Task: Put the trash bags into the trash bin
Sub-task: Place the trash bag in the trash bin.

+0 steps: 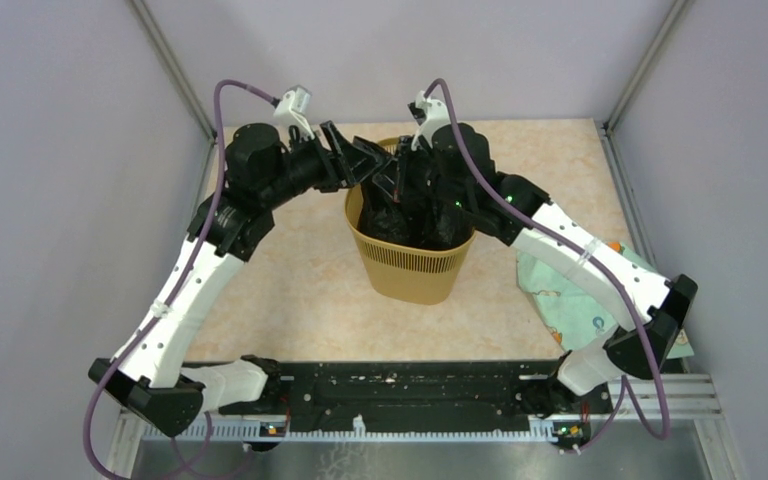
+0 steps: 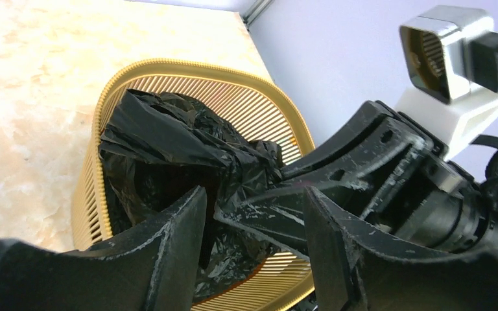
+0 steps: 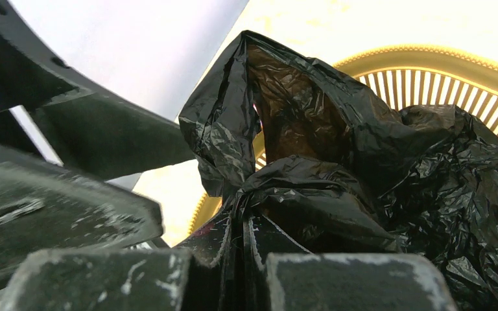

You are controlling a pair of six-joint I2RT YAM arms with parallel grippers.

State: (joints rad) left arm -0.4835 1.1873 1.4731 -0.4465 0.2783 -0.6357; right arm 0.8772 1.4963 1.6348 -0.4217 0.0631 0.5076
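Two arms crowding over the trash bin [image 1: 410, 272]
Right fingers [image 3: 211, 245] clamped tight on the trash bag [image 3: 363, 162] at the rim; left fingers [image 2: 168, 253] spread apart, bag just beyond them.

even bright light, blurred wrist foregrounds

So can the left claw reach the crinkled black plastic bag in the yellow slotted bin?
Likely yes: the open left claw faces the black bag in the bin; the right claw, shut on it, crowds access.
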